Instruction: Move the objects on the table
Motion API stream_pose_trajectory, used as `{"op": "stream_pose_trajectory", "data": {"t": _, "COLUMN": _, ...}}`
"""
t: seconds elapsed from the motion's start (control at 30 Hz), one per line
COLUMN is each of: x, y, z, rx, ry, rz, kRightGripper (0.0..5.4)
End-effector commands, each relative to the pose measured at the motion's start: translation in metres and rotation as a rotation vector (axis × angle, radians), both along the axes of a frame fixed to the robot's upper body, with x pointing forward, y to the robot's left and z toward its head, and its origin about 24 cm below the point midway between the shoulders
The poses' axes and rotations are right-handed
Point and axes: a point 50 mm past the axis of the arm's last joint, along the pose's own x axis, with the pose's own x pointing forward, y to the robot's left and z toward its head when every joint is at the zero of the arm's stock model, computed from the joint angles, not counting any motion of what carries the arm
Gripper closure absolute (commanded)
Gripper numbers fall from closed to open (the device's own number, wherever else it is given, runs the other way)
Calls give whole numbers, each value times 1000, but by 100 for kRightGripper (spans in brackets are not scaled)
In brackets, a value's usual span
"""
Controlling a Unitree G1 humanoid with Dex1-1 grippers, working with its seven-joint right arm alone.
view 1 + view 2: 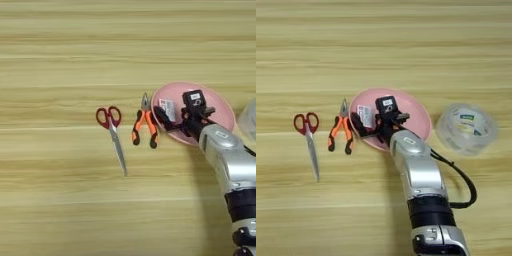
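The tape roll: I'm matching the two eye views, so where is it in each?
Left eye view: clear tape roll only as a sliver at the right edge.
Right eye view: tape roll whole, right of the pink plate.
Shared landmark: the plate.

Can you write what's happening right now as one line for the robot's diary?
right gripper: over plate's left edge | box: on pink plate | pliers, scissors: left | tape roll: right

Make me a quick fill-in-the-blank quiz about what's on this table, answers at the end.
1. The small box lies on the pink ____.
2. The pliers lie between the plate and the red-handled ____.
3. The clear tape roll sits to the plate's ____.
4. The claw reaches over the plate's ____ edge.

Answers: plate; scissors; right; left
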Motion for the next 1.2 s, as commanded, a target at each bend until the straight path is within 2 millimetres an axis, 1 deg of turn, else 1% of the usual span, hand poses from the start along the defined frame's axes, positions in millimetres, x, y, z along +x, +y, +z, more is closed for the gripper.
{"op": "stream_pose_trajectory", "data": {"t": 0.03, "x": 18, "y": -3, "z": 26, "rx": -66, "ry": -111, "rz": 12, "kRightGripper": 2}}
{"op": "stream_pose_trajectory", "data": {"t": 0.23, "x": 19, "y": -5, "z": 18, "rx": -89, "ry": -81, "rz": 17, "kRightGripper": 2}}
{"op": "stream_pose_trajectory", "data": {"t": 0.53, "x": 20, "y": -2, "z": 14, "rx": -53, "ry": -53, "rz": 35, "kRightGripper": 2}}
{"op": "stream_pose_trajectory", "data": {"t": 0.57, "x": 19, "y": -2, "z": 13, "rx": -42, "ry": -47, "rz": 36, "kRightGripper": 18}}
{"op": "stream_pose_trajectory", "data": {"t": 0.67, "x": 19, "y": -2, "z": 12, "rx": -21, "ry": -32, "rz": 39, "kRightGripper": 39}}
{"op": "stream_pose_trajectory", "data": {"t": 0.7, "x": 19, "y": -2, "z": 11, "rx": -17, "ry": -29, "rz": 40, "kRightGripper": 58}}
{"op": "stream_pose_trajectory", "data": {"t": 1.0, "x": 19, "y": -2, "z": 9, "rx": 16, "ry": -4, "rz": 48, "kRightGripper": 165}}
{"op": "stream_pose_trajectory", "data": {"t": 1.03, "x": 19, "y": -2, "z": 9, "rx": 20, "ry": -1, "rz": 49, "kRightGripper": 165}}
{"op": "stream_pose_trajectory", "data": {"t": 1.07, "x": 19, "y": -2, "z": 9, "rx": 24, "ry": 2, "rz": 50, "kRightGripper": 184}}
{"op": "stream_pose_trajectory", "data": {"t": 1.2, "x": 19, "y": -3, "z": 8, "rx": 40, "ry": 13, "rz": 48, "kRightGripper": 221}}
